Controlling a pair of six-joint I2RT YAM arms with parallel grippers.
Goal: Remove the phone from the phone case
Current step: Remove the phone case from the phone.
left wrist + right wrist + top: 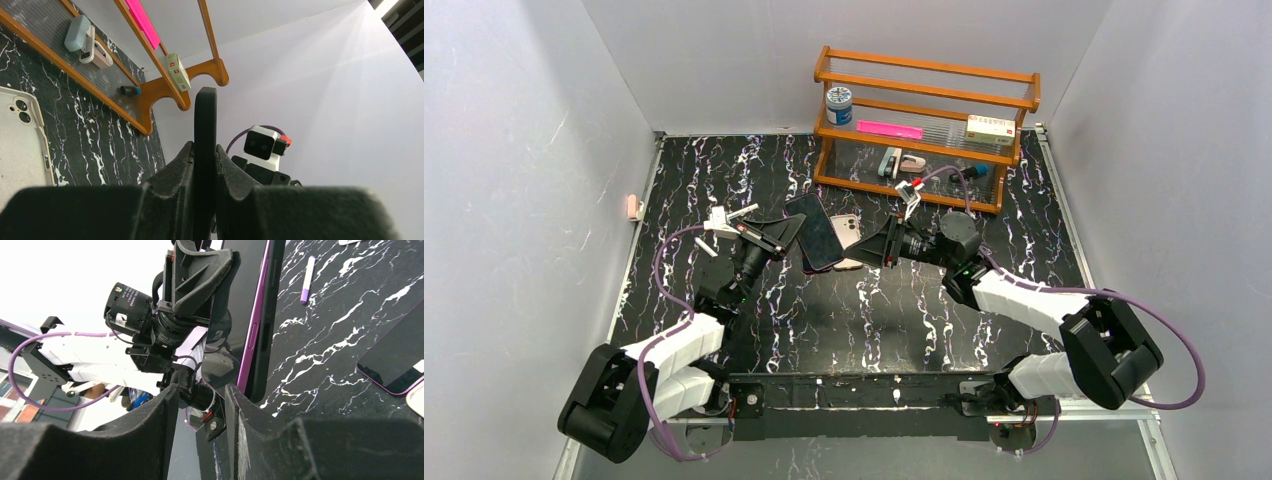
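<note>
Two arms are on this job, meeting over the middle of the counter [824,330], a bit toward its far edge. My take on doing this step well: treat the left side as a vice and let the right side do the peeling. The phone [242,305] is stood up on edge, purple rim facing the right arm, and I'd guess the black band behind that rim is the case [274,290]. Hook one corner of that lip and roll it off gradually. Squeezing across the whole slab would just clamp case and phone together. I'd also watch for the slab twisting in the pinch.

Pose-wise, the left arm [689,340] rises from the near left corner with its wrist rolled over. The right arm [1024,295] folds in from the near right corner, forearm running low and leftward. The left claw [205,152] is clamped hard across the phone's thickness. The right claw [201,390] sits partly spread with nothing in it, just short of the phone.

Another dark handset [392,365] lies flat just beside it, next to a white one [20,145]. I can't tell what those are for.
</note>
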